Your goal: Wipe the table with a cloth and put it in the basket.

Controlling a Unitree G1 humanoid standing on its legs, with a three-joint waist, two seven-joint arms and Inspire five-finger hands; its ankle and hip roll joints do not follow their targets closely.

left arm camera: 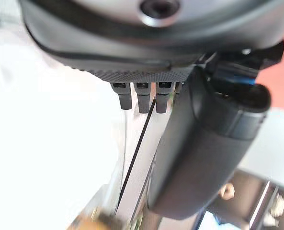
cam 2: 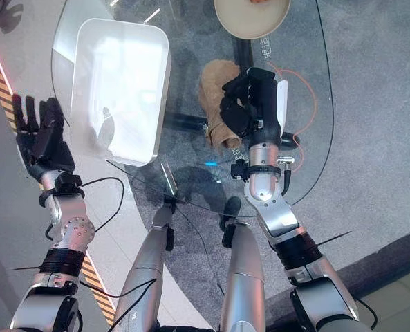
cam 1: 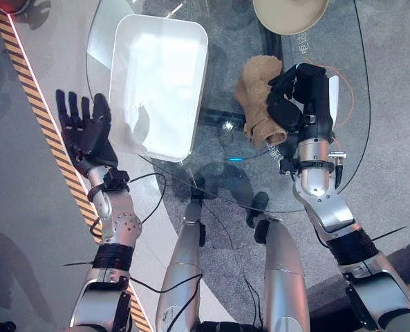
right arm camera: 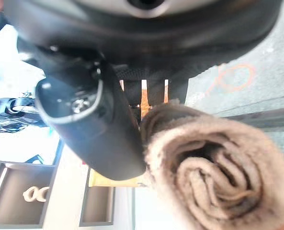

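Cloth point(cam 1: 258, 97) bunched in right hand point(cam 1: 294, 97), fingers curled on it; wiping step likely. Next: carry to basket point(cam 1: 160, 83) leftward. Left hand point(cam 1: 87, 131) open, moving.

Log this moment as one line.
right hand: shut on cloth, over glass table | left hand: open, beside table | basket: holds nothing

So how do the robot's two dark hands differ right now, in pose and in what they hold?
The left hand is open with straight fingers, holding nothing; the right hand is curled round the rolled tan cloth. The left hand hangs off the round glass table, beside the white rectangular basket; the right hand is over the tabletop. Both show dark fingers on silver-grey arms.
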